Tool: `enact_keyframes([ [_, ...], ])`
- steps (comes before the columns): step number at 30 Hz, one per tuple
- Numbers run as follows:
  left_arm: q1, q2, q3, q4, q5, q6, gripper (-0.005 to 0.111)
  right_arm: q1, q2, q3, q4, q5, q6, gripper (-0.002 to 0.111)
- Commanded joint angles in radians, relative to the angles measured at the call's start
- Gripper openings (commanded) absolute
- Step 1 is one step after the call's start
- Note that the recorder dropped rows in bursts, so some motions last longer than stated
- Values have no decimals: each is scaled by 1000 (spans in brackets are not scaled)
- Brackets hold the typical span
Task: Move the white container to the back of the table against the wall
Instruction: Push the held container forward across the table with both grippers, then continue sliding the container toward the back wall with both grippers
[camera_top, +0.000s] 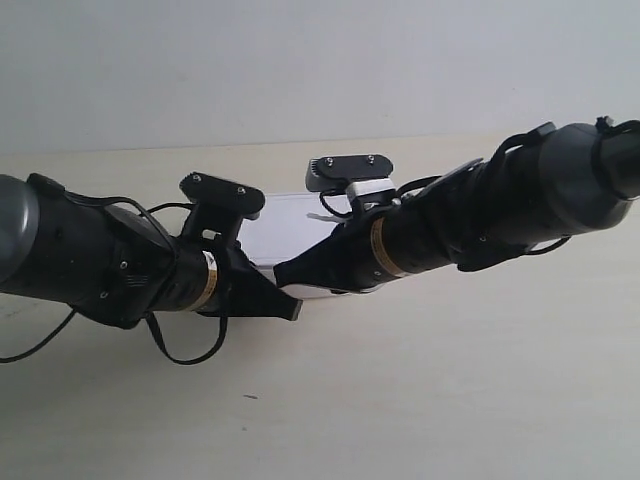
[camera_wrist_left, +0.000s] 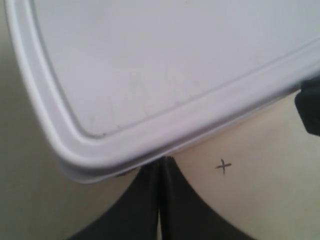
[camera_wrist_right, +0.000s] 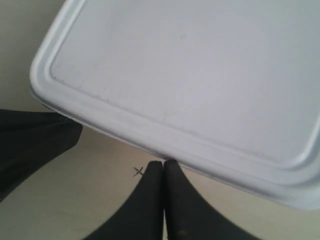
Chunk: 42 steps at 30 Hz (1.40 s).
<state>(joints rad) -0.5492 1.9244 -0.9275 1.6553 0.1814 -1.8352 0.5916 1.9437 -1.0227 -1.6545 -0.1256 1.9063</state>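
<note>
**Both hands closed, tips at container edge**

The container sits on the table around mid-depth, lid on. A strip of bare table lies between it and the wall, so the two do not touch. In the exterior view both arms reach in from the sides and meet in front of the container, covering its near edge.

In the left wrist view the left hand has its fingers pressed together, holding nothing. The tips meet the container just under the lid rim, near a rounded corner. The other hand shows at the frame edge.

In the right wrist view the right hand also has its fingers pressed together, empty, with the tips against the long side of the container under the rim. The other hand is just beside it.

A small pen cross is on the table near both tips.
</note>
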Motion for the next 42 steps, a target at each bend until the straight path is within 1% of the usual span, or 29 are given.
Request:
enact_keyframes([
  [1,15,40,-30,9,-7,1,0,2,27,-24,-7,30,6,0],
  [11,36,77,-85,17,-2,3,0,-2,65,-67,-7,78,4,0],
  [20,78,77,-90,32,-7,3,0,-57,93,-92,-7,73,4,0],
  [30,88,127,-147,36,-38,3,0,-60,95,-131,-26,59,4,0],
  [36,91,163,-165,36,-10,3,0,-67,125,-157,-26,83,4,0],
  [42,118,170,-190,43,-2,5,0,-82,191,-199,-28,104,-15,0],
])
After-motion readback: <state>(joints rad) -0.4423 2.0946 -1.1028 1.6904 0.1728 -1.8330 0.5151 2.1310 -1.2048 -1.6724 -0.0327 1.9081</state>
